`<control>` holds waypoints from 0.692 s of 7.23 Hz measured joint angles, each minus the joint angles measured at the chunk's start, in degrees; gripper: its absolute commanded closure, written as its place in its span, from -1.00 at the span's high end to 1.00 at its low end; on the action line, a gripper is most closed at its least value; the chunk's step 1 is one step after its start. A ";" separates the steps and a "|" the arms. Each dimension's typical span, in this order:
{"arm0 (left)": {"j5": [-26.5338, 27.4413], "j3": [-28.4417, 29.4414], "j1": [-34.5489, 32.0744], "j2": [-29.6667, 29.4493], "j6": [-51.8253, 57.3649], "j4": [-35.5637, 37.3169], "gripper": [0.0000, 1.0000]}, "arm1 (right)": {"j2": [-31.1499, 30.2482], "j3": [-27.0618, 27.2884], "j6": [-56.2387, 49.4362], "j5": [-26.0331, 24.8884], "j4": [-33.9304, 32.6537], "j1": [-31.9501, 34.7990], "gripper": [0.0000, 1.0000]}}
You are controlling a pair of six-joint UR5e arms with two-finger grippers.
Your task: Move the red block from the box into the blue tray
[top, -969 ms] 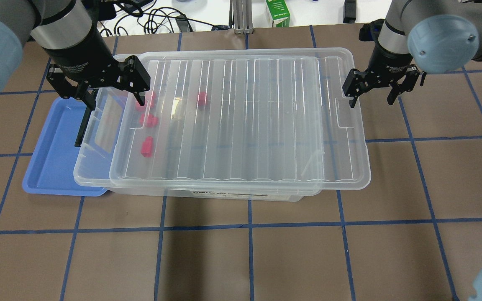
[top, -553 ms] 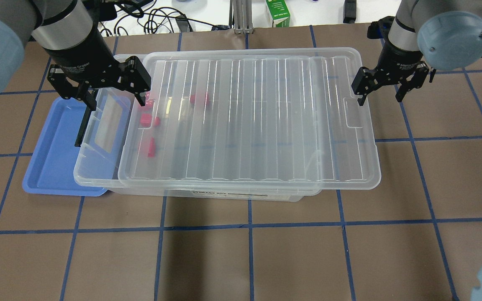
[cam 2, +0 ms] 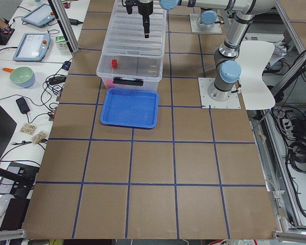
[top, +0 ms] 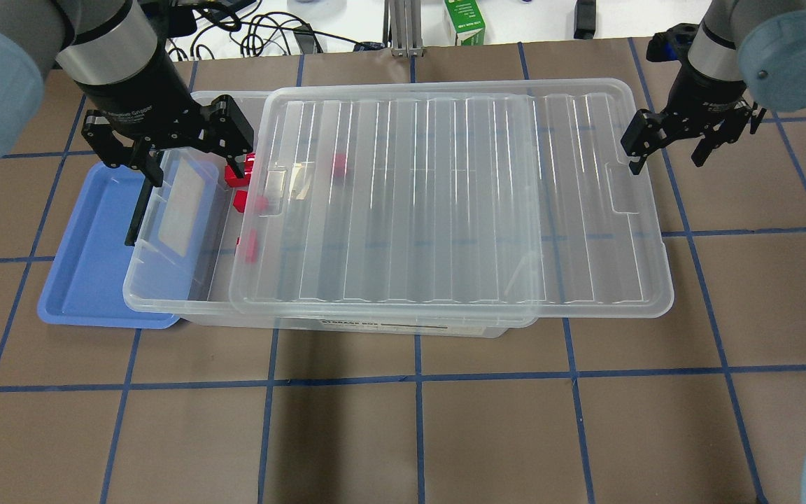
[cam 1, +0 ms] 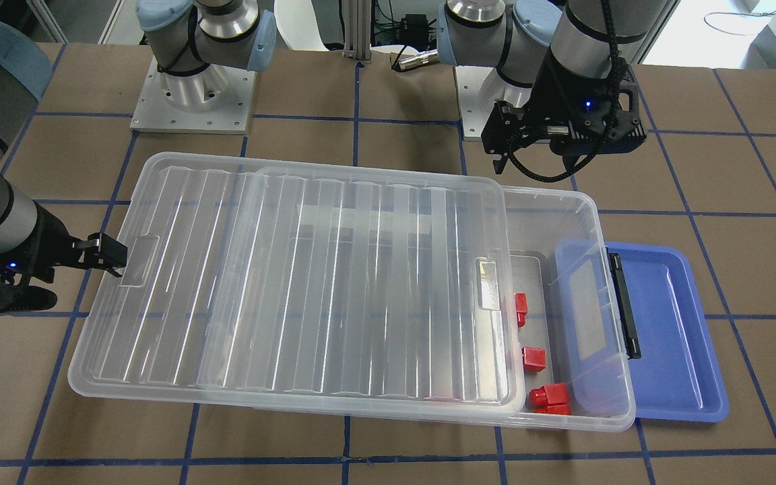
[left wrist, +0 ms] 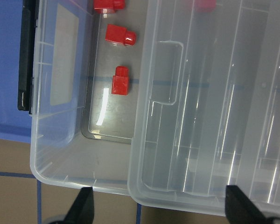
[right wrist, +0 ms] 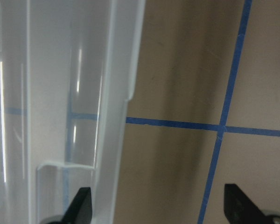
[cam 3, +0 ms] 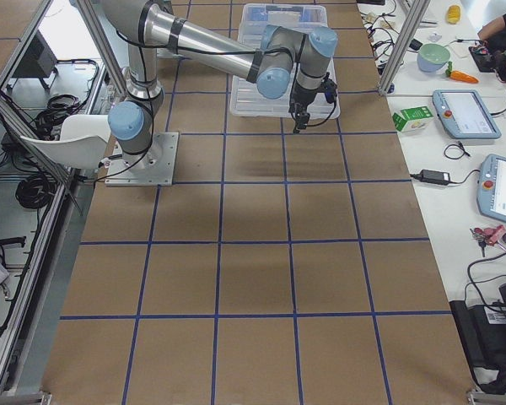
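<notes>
Lid (top: 445, 210) has slid farther toward the right gripper (top: 665, 162), baring a wider strip of box (top: 165, 304) (red blocks (cam 1: 534, 358) uncovered) by the left gripper (top: 193, 168); both grippers are spread wide.

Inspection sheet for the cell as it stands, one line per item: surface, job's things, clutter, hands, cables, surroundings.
surface: brown table with a blue tape grid.
job's things: box with lid offset toward the robot's right, leaving a gap at the latch end; three red blocks exposed there, one more under the lid; blue tray at that end, holding nothing.
clutter: nothing seen.
hands: left hand open above the gap; right hand open at the lid's far end, contact unclear.
cables: black cables beyond the table's far edge.
surroundings: green carton, green bowl, tablets on side benches.
</notes>
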 measured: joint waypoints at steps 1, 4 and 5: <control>-0.05 -0.06 0.00 -0.03 -0.08 -0.02 1.00 | 0.00 -0.04 -1.42 -0.21 0.01 -0.99 1.00; 0.03 -0.32 -0.14 -0.05 -0.06 0.16 1.00 | 0.00 -0.28 -4.05 -1.57 -0.01 -2.50 1.00; -0.08 -0.37 -0.17 -0.05 -0.05 0.20 1.00 | -0.02 -0.28 -4.84 -1.81 0.03 -3.26 1.00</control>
